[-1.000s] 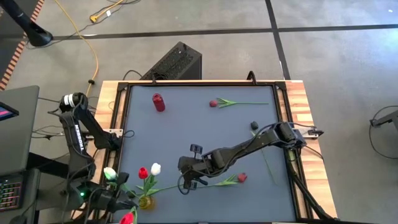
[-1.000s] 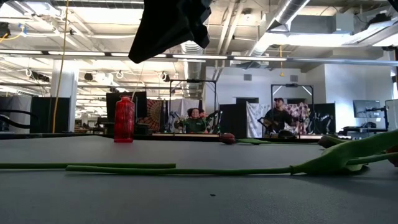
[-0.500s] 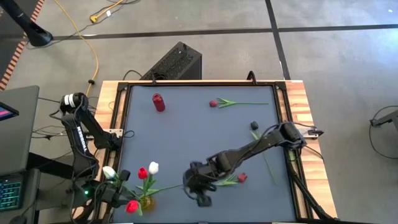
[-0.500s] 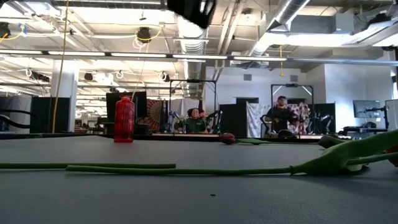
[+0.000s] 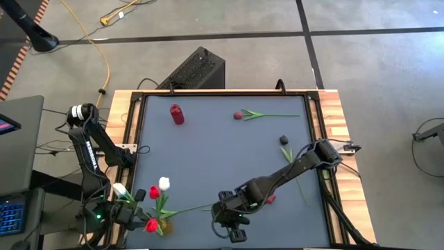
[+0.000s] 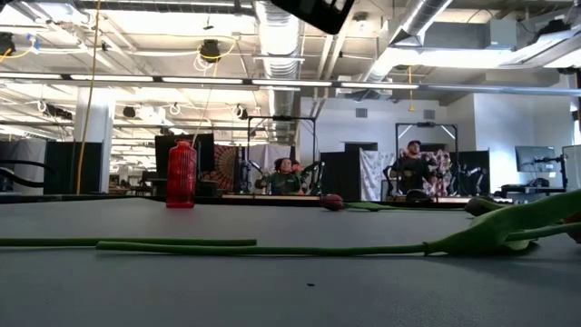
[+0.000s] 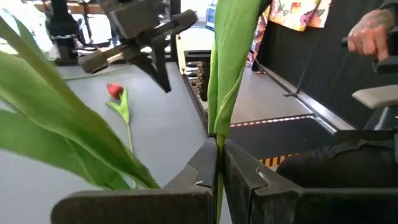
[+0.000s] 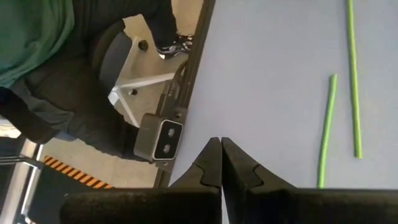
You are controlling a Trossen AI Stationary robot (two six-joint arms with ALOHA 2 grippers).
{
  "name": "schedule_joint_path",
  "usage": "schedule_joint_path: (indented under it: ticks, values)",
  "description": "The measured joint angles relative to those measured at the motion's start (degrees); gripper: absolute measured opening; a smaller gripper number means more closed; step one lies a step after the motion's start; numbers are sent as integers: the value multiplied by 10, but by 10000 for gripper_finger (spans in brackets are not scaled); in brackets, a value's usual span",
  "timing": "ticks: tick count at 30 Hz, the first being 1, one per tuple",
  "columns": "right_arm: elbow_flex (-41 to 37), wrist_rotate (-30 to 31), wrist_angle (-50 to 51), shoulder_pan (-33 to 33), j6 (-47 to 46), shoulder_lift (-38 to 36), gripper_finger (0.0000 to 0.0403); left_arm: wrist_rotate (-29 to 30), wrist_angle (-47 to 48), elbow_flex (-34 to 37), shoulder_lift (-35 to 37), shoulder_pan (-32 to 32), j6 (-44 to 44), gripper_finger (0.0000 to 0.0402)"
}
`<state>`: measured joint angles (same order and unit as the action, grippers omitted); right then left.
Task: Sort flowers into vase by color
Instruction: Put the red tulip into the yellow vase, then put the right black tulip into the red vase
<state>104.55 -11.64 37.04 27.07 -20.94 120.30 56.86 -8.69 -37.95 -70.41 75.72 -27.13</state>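
Two dark arms are working over the grey surface (image 5: 222,149). The left tool (image 5: 142,222) is hovering at the near left corner, its fingers (image 7: 202,171) clenched on the green stem (image 7: 219,93) of a red tulip (image 5: 151,225), which is sitting just beside the yellowish vase (image 5: 164,226). Beside that vase, a white tulip (image 5: 164,183), a second red tulip (image 5: 154,192) and another white one (image 5: 119,189) are standing with heads up and leaves spreading.

The right arm is stretching diagonally from the right edge toward the near edge, and the right tool (image 5: 232,226) is hanging near the middle of that edge, its fingers (image 8: 211,165) pressed together and grasping nothing. Just beside the right arm, a red tulip lying flat (image 5: 270,199) is resting on the surface, its long stem (image 5: 191,208) running leftward toward the vase. A further red tulip (image 5: 238,115) is lying near the far edge, well apart from the others, with its stem pointing right. A dark tulip head (image 5: 284,139) is lying near the right side. A red bottle (image 5: 177,114) is standing upright toward the far left. In the low view, people (image 6: 413,168) are sitting in the room beyond.
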Motion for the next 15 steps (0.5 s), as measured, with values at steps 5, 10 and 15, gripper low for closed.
schedule_joint_path:
  ticks: [5,10,15]
  values:
    - [0,2,-2,-1,-2,0,25,-26,-15,-15,0,0,26,19]
    - [0,2,-1,-1,-10,0,25,-57,-19,-26,0,0,60,56]
    - [0,2,-1,-1,-13,0,25,-57,0,-26,0,0,33,102]
